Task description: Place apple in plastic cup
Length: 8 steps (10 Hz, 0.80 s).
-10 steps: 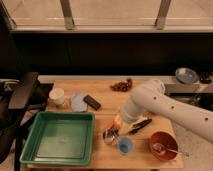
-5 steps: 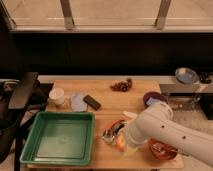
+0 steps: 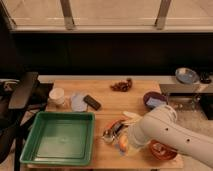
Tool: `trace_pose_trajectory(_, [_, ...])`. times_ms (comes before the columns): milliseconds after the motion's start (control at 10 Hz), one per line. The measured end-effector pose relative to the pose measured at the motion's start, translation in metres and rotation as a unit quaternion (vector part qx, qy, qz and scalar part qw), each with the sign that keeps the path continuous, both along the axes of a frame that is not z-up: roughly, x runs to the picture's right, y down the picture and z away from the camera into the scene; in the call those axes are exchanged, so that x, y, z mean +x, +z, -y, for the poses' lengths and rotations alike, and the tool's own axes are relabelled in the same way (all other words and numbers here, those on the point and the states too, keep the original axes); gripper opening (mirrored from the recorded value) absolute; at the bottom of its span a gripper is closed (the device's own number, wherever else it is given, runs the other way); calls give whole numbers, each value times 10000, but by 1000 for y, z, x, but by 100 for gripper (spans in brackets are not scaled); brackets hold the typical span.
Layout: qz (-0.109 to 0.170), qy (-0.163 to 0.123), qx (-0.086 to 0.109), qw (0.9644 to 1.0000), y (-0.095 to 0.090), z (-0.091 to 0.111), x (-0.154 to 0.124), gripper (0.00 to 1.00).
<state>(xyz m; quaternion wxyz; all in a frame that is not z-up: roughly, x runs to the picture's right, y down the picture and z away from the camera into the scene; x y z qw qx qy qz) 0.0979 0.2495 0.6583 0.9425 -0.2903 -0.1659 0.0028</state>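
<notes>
Near the table's front edge, right of the green tray, a bit of my orange-yellow gripper (image 3: 122, 143) shows at the lower end of my white arm. My gripper (image 3: 126, 141) is at that spot, mostly hidden behind the arm's bulky forearm, low over the table. The plastic cup is hidden behind the arm and gripper. A grey metal utensil (image 3: 107, 134) and a red item (image 3: 117, 125) lie just left of the gripper.
A big green tray (image 3: 60, 150) fills the front left. Behind it are a white cup (image 3: 57, 95), a pale blue disc (image 3: 77, 102) and a dark block (image 3: 91, 102). A grape bunch (image 3: 121, 86), purple bowl (image 3: 152, 100) and orange bowl (image 3: 162, 150) lie to the right.
The arm has swung down and toward the front edge. It now covers the light-blue cup, which was visible one second ago. The gripper sits lower, about where the cup stood.
</notes>
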Motion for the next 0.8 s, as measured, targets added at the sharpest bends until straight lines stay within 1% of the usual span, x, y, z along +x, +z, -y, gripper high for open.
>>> trace_pose_trajectory(100, [4,11,7,10000,2,1,0,69])
trace_pose_trajectory(200, [18,15,10,10000,5,3,-2,73])
trace_pose_trajectory(500, [63,35,10,10000,11,3,-5,73])
trace_pose_trajectory(800, [55,52,16,10000,12,3,-5,73])
